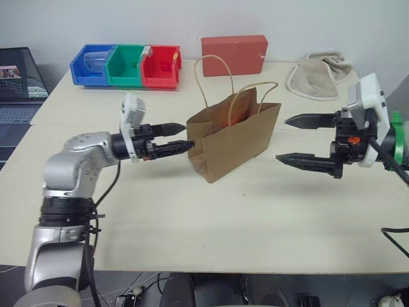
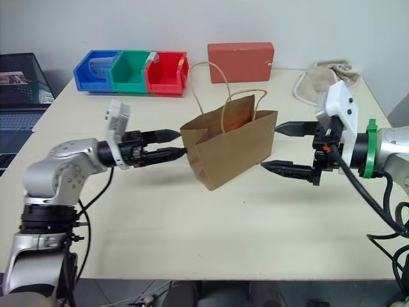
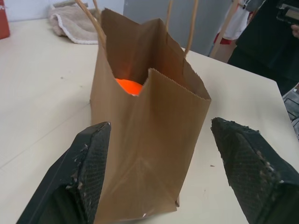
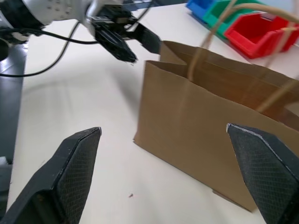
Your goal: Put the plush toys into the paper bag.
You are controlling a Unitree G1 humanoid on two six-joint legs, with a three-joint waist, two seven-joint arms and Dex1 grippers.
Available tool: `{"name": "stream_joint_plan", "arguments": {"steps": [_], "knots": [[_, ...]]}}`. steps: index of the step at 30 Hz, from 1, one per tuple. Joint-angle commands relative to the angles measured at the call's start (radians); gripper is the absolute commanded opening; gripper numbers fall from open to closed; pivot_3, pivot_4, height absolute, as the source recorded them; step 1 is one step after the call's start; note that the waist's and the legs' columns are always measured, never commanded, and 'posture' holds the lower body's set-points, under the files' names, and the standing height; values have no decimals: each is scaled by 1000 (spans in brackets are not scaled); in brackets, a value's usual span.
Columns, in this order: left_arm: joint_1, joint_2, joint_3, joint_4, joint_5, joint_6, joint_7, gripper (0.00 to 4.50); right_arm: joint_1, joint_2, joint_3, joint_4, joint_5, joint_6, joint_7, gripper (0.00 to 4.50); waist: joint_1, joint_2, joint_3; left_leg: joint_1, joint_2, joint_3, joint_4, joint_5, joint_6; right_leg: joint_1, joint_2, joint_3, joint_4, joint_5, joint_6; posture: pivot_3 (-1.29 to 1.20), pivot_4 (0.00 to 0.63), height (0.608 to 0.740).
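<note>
The brown paper bag [image 1: 233,137] stands upright and open in the middle of the table, with its cord handles up. Down inside it an orange plush toy [image 3: 128,86] shows; the rest of the bag's inside is hidden. My left gripper [image 1: 189,135] is open at the bag's left narrow end, one finger [image 3: 88,163] on each side of that end. My right gripper [image 1: 281,139] is wide open just right of the bag, pointing at it and apart from it, with nothing between its fingers. The right wrist view looks along the bag's broad side [image 4: 201,126] to the left gripper [image 4: 124,44] beyond.
Blue, green and red bins [image 1: 126,65] stand in a row at the back left. A red block [image 1: 234,55] sits behind the bag and a beige towel [image 1: 317,75] lies at the back right. A laptop [image 1: 16,83] is off the left edge. A person [image 3: 266,37] stands beyond the table.
</note>
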Motion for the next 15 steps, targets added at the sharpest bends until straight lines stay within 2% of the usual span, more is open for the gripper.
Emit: {"name": "stream_joint_plan", "arguments": {"steps": [1, 6, 15], "knots": [[14, 1, 3, -49, 2, -26, 1, 3686, -25, 0, -7, -51, 40, -8, -26, 4500, -1, 0, 0, 0, 0, 0, 0, 0, 0, 0, 0, 0, 0, 0, 0, 0, 150, 740], [17, -11, 21, -89, -35, 0, 10, 3686, -14, -18, -7, -50, 50, -11, -32, 4500, -1, 0, 0, 0, 0, 0, -1, 0, 0, 0, 0, 0, 0, 0, 0, 0, 150, 740], [77, -67, -18, -185, -13, -10, 89, 3686, -23, -13, 18, -51, 64, -21, -56, 4500, -1, 0, 0, 0, 0, 0, -1, 0, 0, 0, 0, 0, 0, 0, 0, 0, 150, 740]]}}
